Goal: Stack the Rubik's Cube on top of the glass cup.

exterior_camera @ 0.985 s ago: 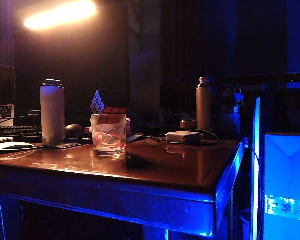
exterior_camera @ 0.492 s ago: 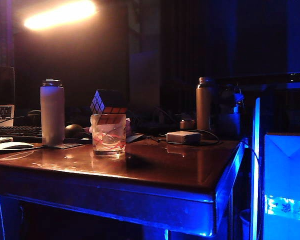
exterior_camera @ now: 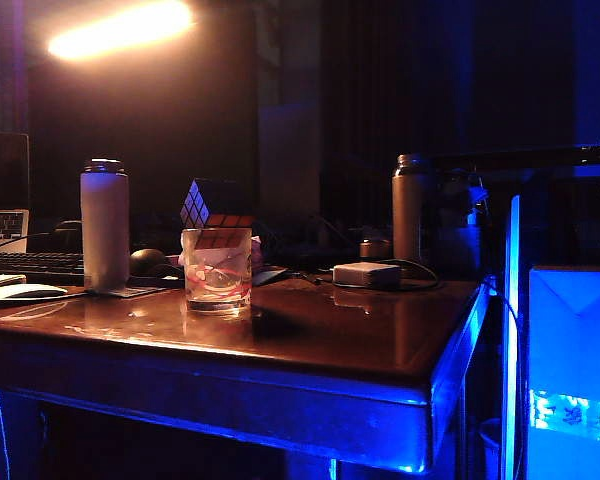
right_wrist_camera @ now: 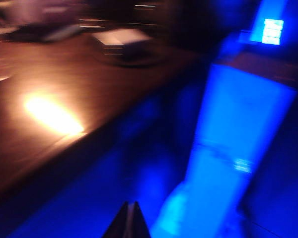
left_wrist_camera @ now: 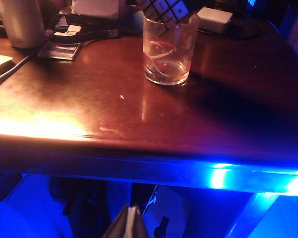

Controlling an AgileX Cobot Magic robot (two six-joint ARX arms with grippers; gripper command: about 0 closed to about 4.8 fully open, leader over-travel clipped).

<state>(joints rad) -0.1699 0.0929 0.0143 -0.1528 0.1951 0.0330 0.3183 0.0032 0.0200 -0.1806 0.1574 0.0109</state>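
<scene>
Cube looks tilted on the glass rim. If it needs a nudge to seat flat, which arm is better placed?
Left, probably. The left gripper, shut, sits in front of the table edge facing the glass cup and the Rubik's Cube. The right gripper, also shut, faces the far corner; its view is blurred.

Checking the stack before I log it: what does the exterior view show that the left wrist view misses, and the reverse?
Exterior only: the slim metal bottle at the back and the cube's full top.
Left wrist only: the left gripper, shut, in front of the table edge.
Both: Rubik's Cube tilted in the mouth of the glass cup, white bottle, grey box. The right gripper appears in neither.
</scene>
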